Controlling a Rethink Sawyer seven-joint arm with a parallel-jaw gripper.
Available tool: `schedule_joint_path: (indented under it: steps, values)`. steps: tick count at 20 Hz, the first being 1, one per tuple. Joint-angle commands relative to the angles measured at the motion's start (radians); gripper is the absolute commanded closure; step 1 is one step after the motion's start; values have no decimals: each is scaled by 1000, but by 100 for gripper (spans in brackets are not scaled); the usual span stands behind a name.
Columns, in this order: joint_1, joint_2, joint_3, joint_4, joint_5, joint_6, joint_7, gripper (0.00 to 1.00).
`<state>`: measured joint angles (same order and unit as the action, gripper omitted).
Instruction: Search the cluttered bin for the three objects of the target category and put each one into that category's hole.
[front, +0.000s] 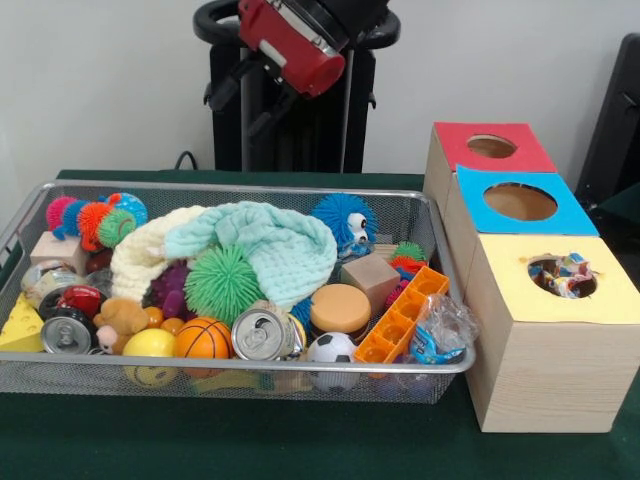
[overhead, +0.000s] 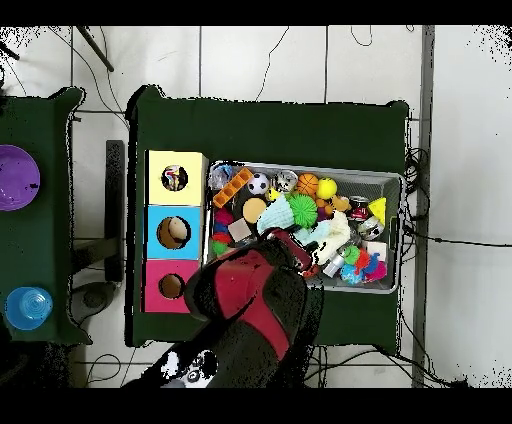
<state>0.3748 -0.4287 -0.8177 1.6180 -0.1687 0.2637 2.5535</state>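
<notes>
Inside the round hole (front: 561, 274) of the yellow-topped box (front: 555, 330), a multicoloured textile piece (front: 570, 275) shows, with red, blue and white patches; in the overhead view it is only a small speckled spot (overhead: 175, 179). I cannot tell its long axis, because only a part shows. This box is nearest to the front camera; the blue-topped box (front: 480, 215) and then the red-topped box (front: 450, 150) follow behind it in one row, touching each other.

Just beside the boxes stands the wire mesh bin (front: 150, 372), with its long side across the front view. It is full: a mint knitted cloth (front: 270, 245) and a pale-yellow knitted cloth (front: 140, 255) lie on top in the middle, a green spiky ball (front: 222, 283) in front of them, then a drink can (front: 260, 333), a small basketball (front: 203, 338), a small football (front: 333, 348) and an orange plastic tray (front: 400, 315).

Everything stands on a dark green table cover (front: 300, 440). Behind it is a pale wall; from above, the floor has light tiles with cables.

The red arm (front: 295, 40) is high above the far side; its gripper is open. No writing is readable.
</notes>
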Motion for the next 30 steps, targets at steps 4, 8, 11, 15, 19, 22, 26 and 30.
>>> schedule_joint_path:
  steps: [4,8,11,15,19,22,26,30]
  values:
    - [-55,96,-4,-111,84,-139,176,0]
    - [-101,108,54,-141,88,-178,136,0]
    - [-155,87,151,-144,67,-167,70,0]
    - [-247,72,296,-173,27,-135,-22,0]
    - [-319,77,408,-190,-10,-133,-69,0]
    - [-374,90,494,-203,-37,-133,-102,0]
    - [-437,94,591,-208,-78,-106,-140,0]
    - [-469,89,641,-209,-117,-96,-142,0]
